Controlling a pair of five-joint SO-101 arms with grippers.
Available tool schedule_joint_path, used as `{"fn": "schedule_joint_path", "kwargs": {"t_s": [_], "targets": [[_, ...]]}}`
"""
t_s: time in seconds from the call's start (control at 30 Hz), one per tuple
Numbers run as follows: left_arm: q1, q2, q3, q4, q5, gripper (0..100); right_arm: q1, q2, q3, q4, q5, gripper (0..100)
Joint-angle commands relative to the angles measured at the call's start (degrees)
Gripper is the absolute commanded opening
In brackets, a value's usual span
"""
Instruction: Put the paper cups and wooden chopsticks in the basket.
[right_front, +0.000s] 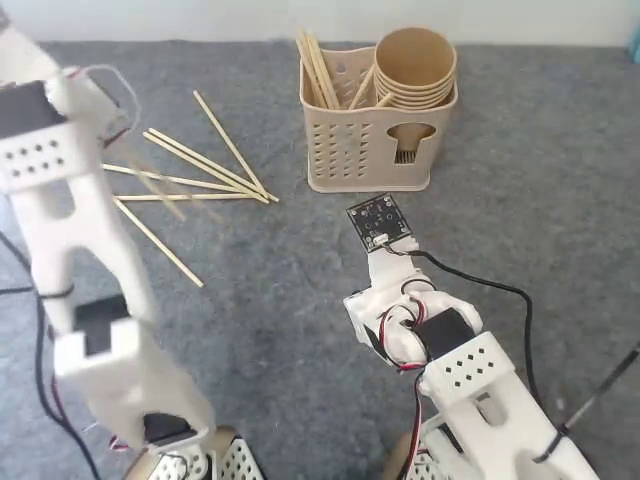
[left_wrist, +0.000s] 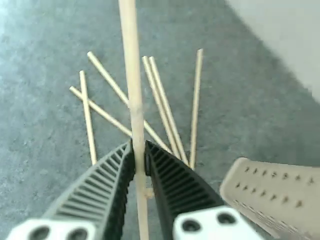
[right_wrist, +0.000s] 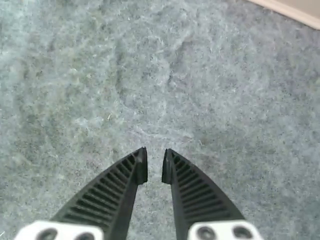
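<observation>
My left gripper (left_wrist: 139, 147) is closed tight on a single wooden chopstick (left_wrist: 131, 75) – a pale, smooth, slim stick pinched between the ribbed black fingers, with most of its length running out beyond the tips and a short stub behind them. It hangs above the grey felt mat (right_front: 520, 180), over the loose chopsticks (left_wrist: 160, 105) lying there. These are the same light wood, fanned out flat and crossing one another, two of them lying side by side and nearly touching. In the high view this scatter (right_front: 200, 165) lies left of the basket (right_front: 365, 150), well apart from it. The basket is beige plastic with slotted walls and a keyhole-shaped cut-out in its front. A nested stack of brown paper cups (right_front: 415, 65) stands mouth-up in its right part. A few chopsticks (right_front: 318, 65) lean on end in its left part, and a couple more are tucked beside the cups. My right gripper (right_wrist: 154, 165) holds nothing – its fingers are drawn almost together with a narrow gap between the tips, pointing down at bare mat. My right arm (right_front: 450, 370) sits in front of the basket, near it but not touching.
</observation>
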Motion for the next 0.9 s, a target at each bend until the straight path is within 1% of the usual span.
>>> {"fn": "schedule_joint_path", "kwargs": {"t_s": [0.0,0.13,0.23,0.43,0.53,0.7,0.87], "targets": [[4.9,-11.7,-1.3,-5.5,-0.6,1,-0.2,-1.2,0.0,-1.4,0.9,6.2],[9.2,-18.5,-1.2,-14.2,-0.8,1,-0.2,-1.2,0.1,-1.9,0.9,6.2],[12.5,-21.2,-0.9,-21.1,-3.4,1,-0.2,-1.2,0.1,-1.9,0.9,6.2],[18.3,-21.4,-0.4,-34.0,-3.4,1,-0.2,-1.2,0.1,-1.9,1.0,6.1],[22.1,-21.5,3.6,-42.3,-4.7,1,-0.2,-1.2,0.1,-1.9,1.0,6.1],[28.8,-21.5,16.5,-57.8,-17.3,1,-0.1,-1.3,0.1,-1.9,1.0,6.1],[33.8,-21.5,32.0,-74.8,-27.7,1,-0.1,-1.3,0.1,-1.9,1.0,6.1]]}}
